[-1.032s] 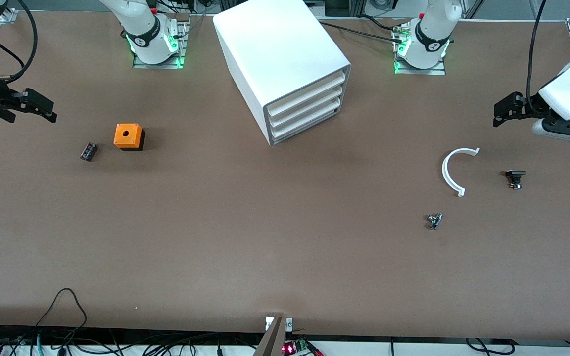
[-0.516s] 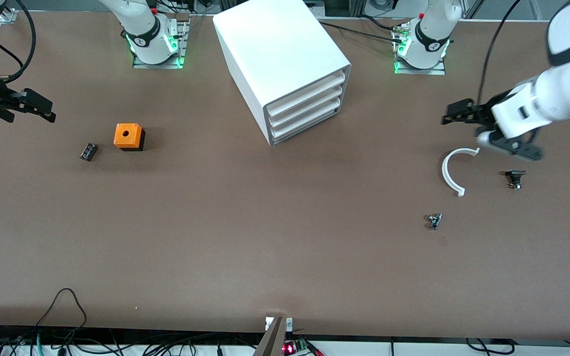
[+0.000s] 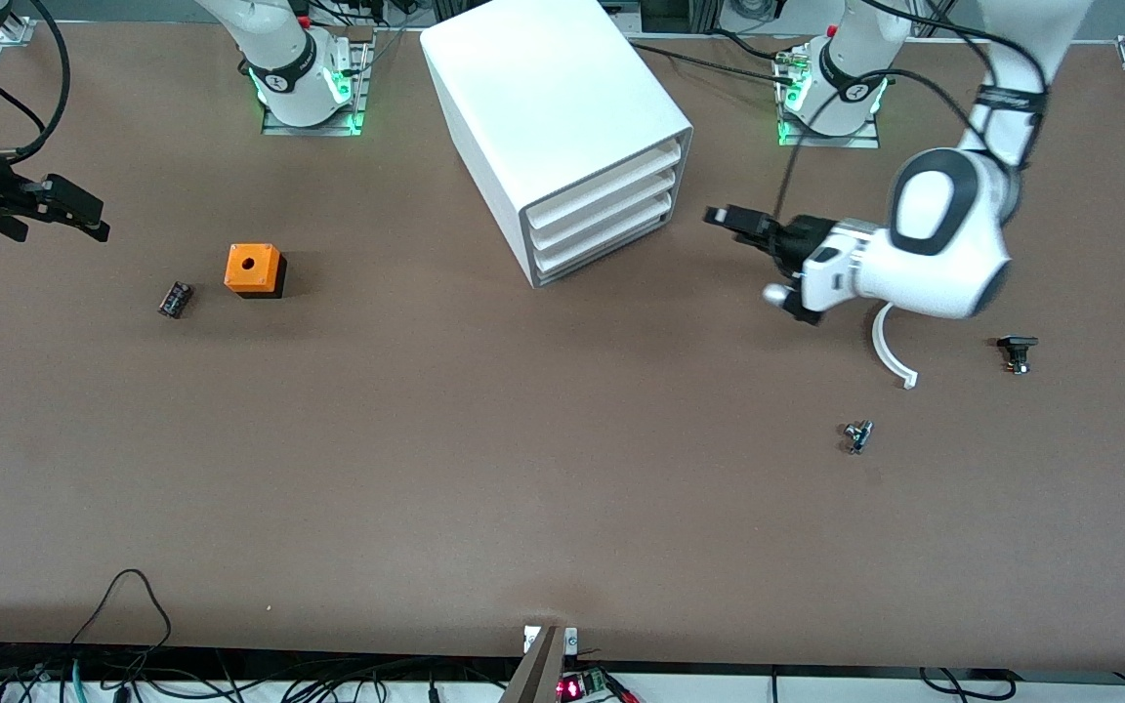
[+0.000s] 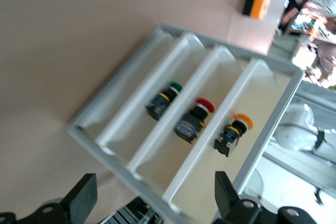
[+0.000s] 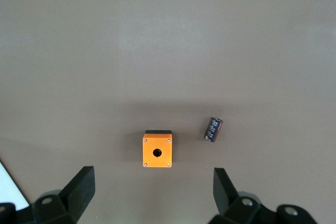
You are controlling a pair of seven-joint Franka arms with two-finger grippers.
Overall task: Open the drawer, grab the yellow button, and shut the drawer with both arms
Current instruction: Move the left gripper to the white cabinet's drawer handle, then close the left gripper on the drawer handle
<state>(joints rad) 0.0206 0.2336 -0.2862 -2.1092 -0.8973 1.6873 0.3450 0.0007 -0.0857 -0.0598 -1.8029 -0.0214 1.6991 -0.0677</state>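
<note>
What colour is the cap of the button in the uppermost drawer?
Orange: the button in the drawer has an orange cap, seen best in the left wrist view.

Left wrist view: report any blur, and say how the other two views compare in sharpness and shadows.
Left wrist view: soft with motion blur; the cabinet edges and the button look smeared, and the background past it is washed out. Front view: sharp on the table, though the left gripper is slightly smeared; the orange cube casts a soft shadow. Right wrist view: crisp, evenly lit, with the right gripper open.
</note>
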